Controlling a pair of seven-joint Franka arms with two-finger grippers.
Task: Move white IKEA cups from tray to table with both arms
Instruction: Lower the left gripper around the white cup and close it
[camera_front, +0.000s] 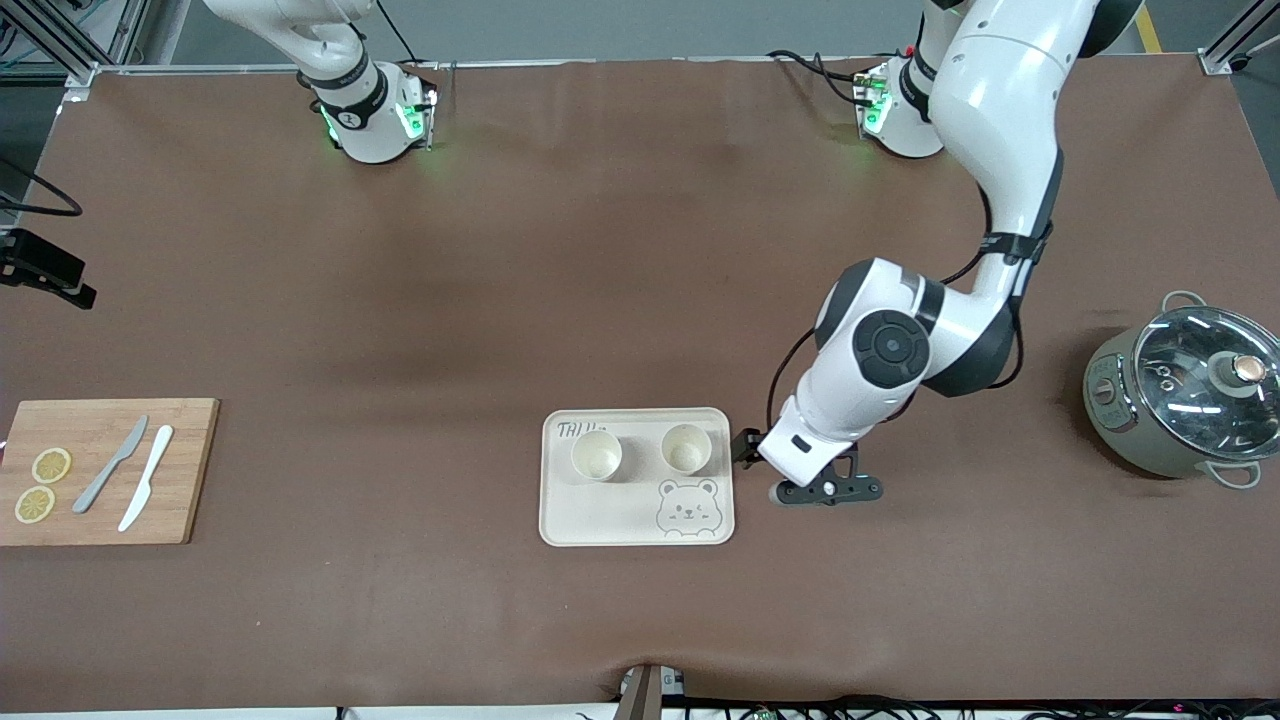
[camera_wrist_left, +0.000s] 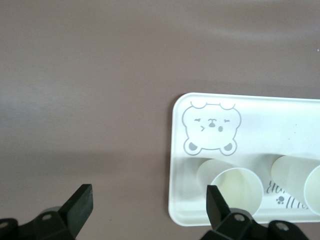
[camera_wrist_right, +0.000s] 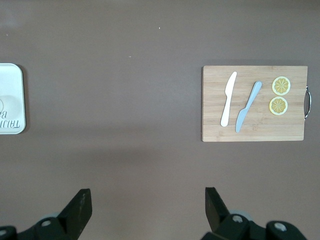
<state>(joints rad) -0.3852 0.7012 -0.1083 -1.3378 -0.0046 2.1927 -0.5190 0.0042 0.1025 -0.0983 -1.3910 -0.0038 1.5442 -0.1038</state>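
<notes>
Both cups (camera_front: 596, 456) (camera_front: 686, 448) stood upright on tray (camera_front: 640, 520); hovered left gripper (camera_front: 828, 490) open, empty beside it; kept right gripper (camera_wrist_right: 147, 212) open above table (camera_front: 400, 300).

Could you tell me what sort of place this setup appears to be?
Probably a robotics lab staged as a kitchen: two arms bolted to a brown-covered table, cables along its edge, and kitchen props, namely a tray with cups, a cutting board and a pot.

Even overhead light, soft shadows; glare on pot lid (camera_front: 1205, 375) (wrist views slightly soft).
</notes>
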